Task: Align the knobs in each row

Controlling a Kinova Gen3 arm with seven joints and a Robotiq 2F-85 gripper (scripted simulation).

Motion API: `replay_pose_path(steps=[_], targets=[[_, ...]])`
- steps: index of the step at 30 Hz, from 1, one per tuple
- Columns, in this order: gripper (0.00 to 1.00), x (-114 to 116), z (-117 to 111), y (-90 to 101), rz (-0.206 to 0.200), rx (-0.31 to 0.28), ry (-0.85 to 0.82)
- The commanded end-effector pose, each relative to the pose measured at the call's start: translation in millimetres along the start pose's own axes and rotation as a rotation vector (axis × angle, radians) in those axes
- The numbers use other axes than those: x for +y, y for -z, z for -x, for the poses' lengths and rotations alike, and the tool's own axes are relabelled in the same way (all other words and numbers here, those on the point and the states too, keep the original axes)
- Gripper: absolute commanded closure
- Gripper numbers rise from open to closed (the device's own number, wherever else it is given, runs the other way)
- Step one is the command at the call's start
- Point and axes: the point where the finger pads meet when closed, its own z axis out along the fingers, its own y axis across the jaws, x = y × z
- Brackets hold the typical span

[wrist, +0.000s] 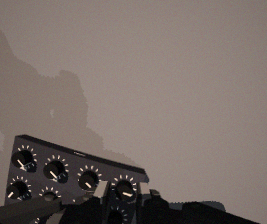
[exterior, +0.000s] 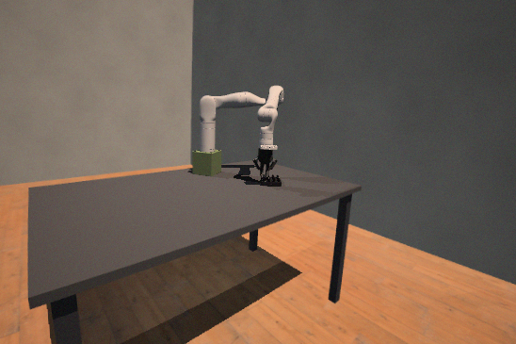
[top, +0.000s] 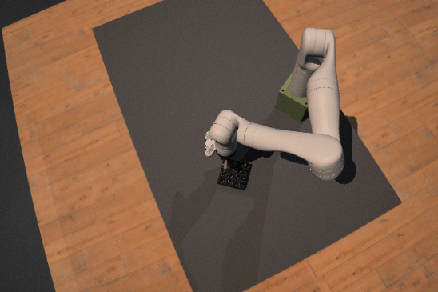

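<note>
The black knob box (top: 219,183) (exterior: 276,184) (wrist: 71,165) stands on the table. My gripper (exterior: 266,177) (wrist: 123,195) points down with its fingers slightly apart. In the wrist view the fingertips stand on either side of an end knob (wrist: 125,189) in the box's upper visible row, with gaps beside it. Its white line points right and slightly down. The row's other lines, on the left knob (wrist: 21,158), the second knob (wrist: 53,170) and the third knob (wrist: 88,179), point more steeply down-right. Names are too small to read; lower knobs are partly hidden by the gripper.
The dark table (top: 168,62) (exterior: 155,215) carries the green base block (top: 291,104) (exterior: 206,163). The arm's forearm (top: 276,139) reaches across from the base side above the table. Arm shadows fall around the box.
</note>
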Motion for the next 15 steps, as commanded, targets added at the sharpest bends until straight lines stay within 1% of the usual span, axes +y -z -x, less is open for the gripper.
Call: replay_pose_path(steps=[1, 15], targets=[[0.81, -0.4, -0.3, 0.6, -0.001, 0.001, 0.0], [0.81, -0.4, -0.3, -0.6, -0.001, 0.001, 0.0]])
